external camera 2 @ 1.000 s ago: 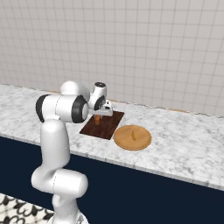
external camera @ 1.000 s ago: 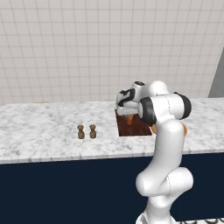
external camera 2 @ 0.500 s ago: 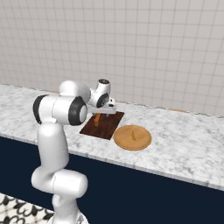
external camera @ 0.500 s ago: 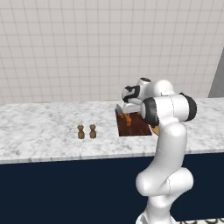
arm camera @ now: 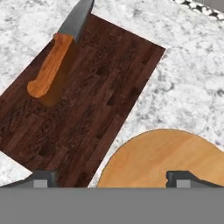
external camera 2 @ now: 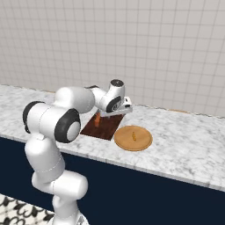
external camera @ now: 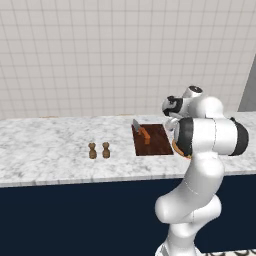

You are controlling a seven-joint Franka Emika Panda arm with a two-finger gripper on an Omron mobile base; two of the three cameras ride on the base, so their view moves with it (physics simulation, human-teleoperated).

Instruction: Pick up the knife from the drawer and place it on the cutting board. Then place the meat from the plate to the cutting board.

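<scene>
A: Gripper [arm camera: 112,177]?
B: Fingers spread wide, holding nothing, above the plate [arm camera: 175,153] edge.
A: Knife [arm camera: 57,52]?
B: Beyond it, on the cutting board [arm camera: 96,100], blade overhanging. Step 1 looks done; step 2 calls for grasping the meat [external camera 2: 133,137].

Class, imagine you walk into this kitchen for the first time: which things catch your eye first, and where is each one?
The white robot arm leaning over the marble counter stands out first. Next comes the orange-handled knife lying on the dark wooden cutting board, its grey blade reaching past the board's far edge. Beside the board sits the round orange-tan plate, with a small orange piece at its middle.
</scene>
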